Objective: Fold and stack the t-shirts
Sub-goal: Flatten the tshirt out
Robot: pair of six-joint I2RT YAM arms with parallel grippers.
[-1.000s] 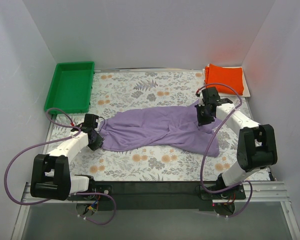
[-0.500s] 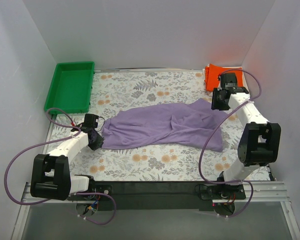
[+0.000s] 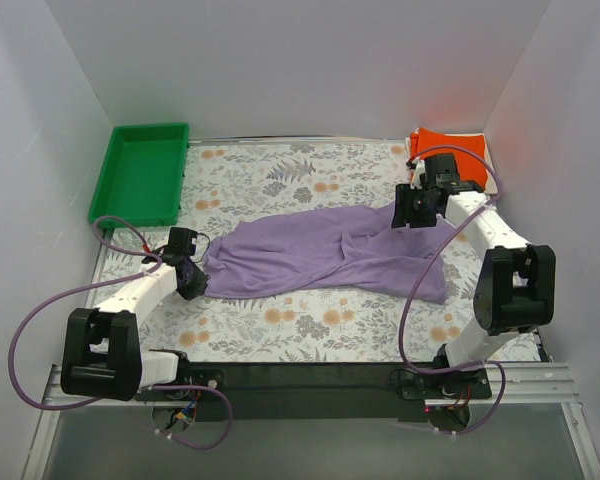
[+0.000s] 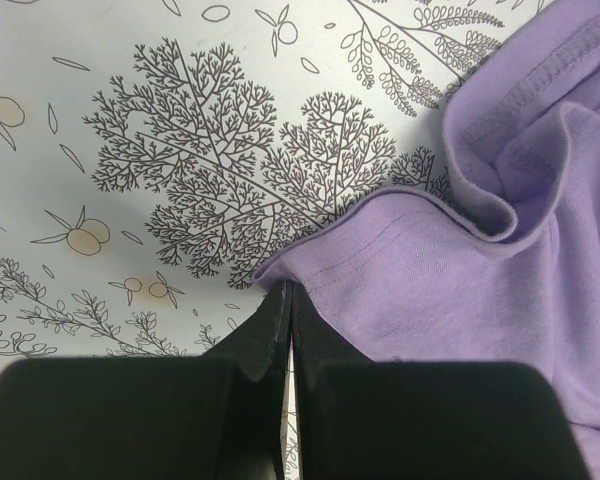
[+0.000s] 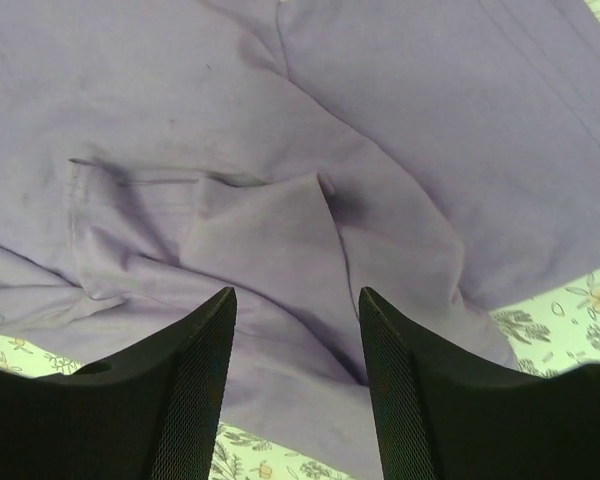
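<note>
Your left gripper (image 4: pixel 284 292) is clamped on the purple shirt (image 3: pixel 310 255) hem, likely anchoring it for spreading. Your right gripper (image 5: pixel 296 296) hangs half open over it, empty.

The lavender t-shirt (image 3: pixel 320 255) was soft, matt knit cloth, wrinkled, with rows of stitching along its hem. The orange t-shirt (image 3: pixel 448 150), at the far right corner of the surface (image 3: pixel 270 180), seemed to be similar matt cloth, though it was too small to judge the weave. The surface had a smooth, matt floral-printed cover. The green tray (image 3: pixel 140 175) at the far left corner was smooth, faintly glossy plastic. The right end effector (image 5: pixel 295 300) had matt black fingers (image 5: pixel 195 400) with a fine cross-hatched texture. The left end effector (image 4: pixel 285 298) looked plain matt black.
</note>
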